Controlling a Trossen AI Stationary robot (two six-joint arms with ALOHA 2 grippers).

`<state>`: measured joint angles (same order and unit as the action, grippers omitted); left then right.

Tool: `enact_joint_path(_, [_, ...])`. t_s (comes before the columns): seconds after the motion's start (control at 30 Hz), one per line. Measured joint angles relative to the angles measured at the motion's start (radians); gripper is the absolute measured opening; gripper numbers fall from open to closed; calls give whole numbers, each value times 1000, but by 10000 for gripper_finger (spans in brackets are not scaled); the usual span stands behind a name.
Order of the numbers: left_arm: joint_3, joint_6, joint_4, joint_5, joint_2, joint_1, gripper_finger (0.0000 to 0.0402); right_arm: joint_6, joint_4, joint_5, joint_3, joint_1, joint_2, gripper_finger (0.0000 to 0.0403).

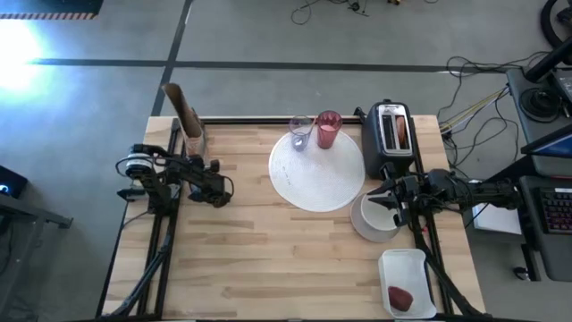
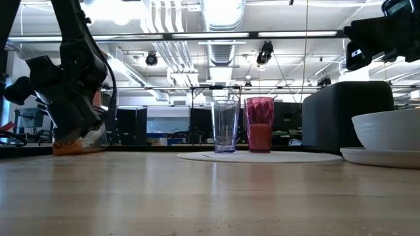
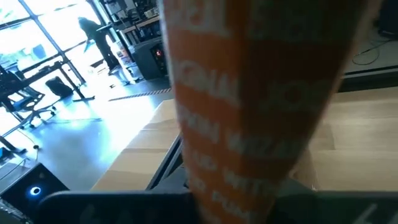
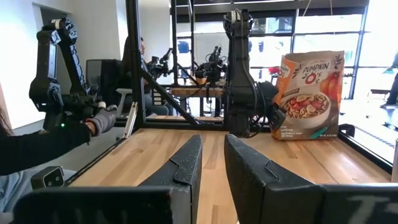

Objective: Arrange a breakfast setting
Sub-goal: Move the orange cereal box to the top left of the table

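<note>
The large round white plate (image 1: 317, 170) lies at the middle of the table's far half. The pink tumbler (image 1: 328, 130) and a clear glass (image 1: 300, 132) stand on its far rim. The small white bowl (image 1: 374, 217) sits right of the plate, below my right gripper (image 4: 212, 142), which hovers open on nothing. A browned bread piece (image 1: 401, 131) shows in the toaster's slot. The dark-red fruit (image 1: 399, 297) lies in the white tray (image 1: 407, 268). My left gripper (image 1: 221, 190) is close beside an upright orange cereal box (image 4: 309, 93) at the far left; whether they touch, I cannot tell.
The black-and-silver toaster (image 1: 391, 136) stands at the far right, beside the plate. The tray sits at the near right corner. Bare wood (image 1: 268, 259) covers the near middle and left. Beyond the table, a person's sleeve and hand (image 4: 74, 130) hold another arm rig.
</note>
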<state>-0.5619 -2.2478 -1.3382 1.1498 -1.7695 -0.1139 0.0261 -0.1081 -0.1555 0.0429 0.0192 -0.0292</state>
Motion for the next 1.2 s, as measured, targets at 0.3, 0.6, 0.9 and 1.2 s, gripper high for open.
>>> enact_joint_path(0.3, [0,0,16,-16,0,0,92,0,0,0,0,0,0,59])
enact_joint_path(0.6, [-7,-1,56,-93,0,21,158,0,0,0,0,0,0,59])
enact_joint_path(0.9, [-26,12,64,-126,2,75,218,0,0,0,0,0,0,59])
enact_joint_path(1.2, [-40,14,73,-154,3,119,231,0,0,0,0,0,0,59])
